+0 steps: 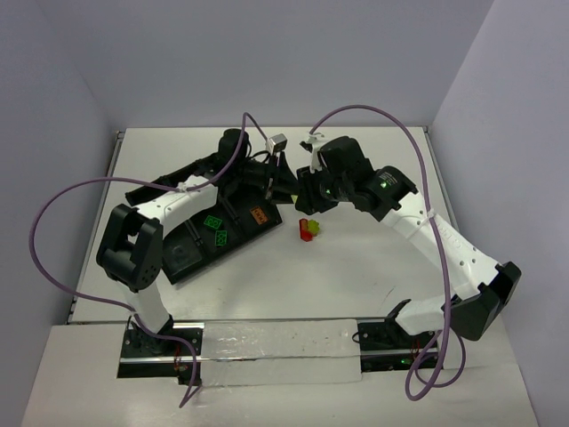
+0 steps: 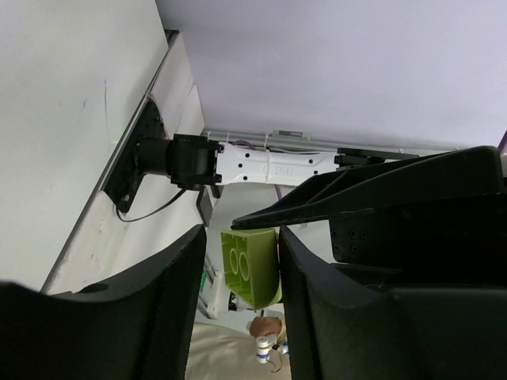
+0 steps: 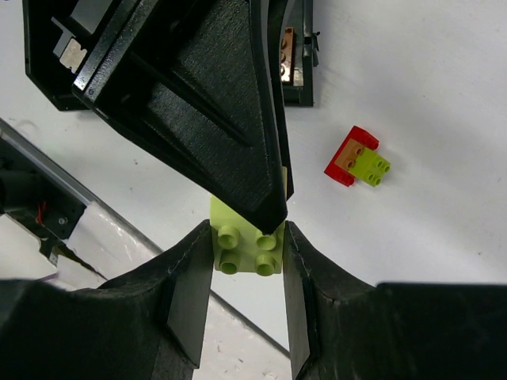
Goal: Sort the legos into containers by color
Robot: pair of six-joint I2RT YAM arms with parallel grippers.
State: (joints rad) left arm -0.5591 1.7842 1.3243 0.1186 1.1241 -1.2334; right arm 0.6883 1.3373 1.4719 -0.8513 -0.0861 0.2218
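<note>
A yellow-green lego [image 3: 245,252] is up in the air, and my right gripper [image 3: 246,237] is shut on it. My left gripper [image 2: 240,237] stands round the same lego [image 2: 252,269]; one finger [image 2: 305,277] touches it, while a gap shows at the other finger [image 2: 178,293]. In the top view the left gripper [image 1: 281,181] and right gripper [image 1: 300,194] meet just right of the black tray [image 1: 182,258], and the held lego is mostly hidden there. The tray's containers hold two green legos [image 1: 216,229] and an orange one [image 1: 260,214]. A red, orange and yellow-green cluster [image 1: 308,229] lies on the table.
The same cluster [image 3: 356,157] lies to the upper right of the held lego in the right wrist view, next to the tray's corner [image 3: 307,83]. Purple cables arc over both arms. Grey walls close off the table at the back and on both sides.
</note>
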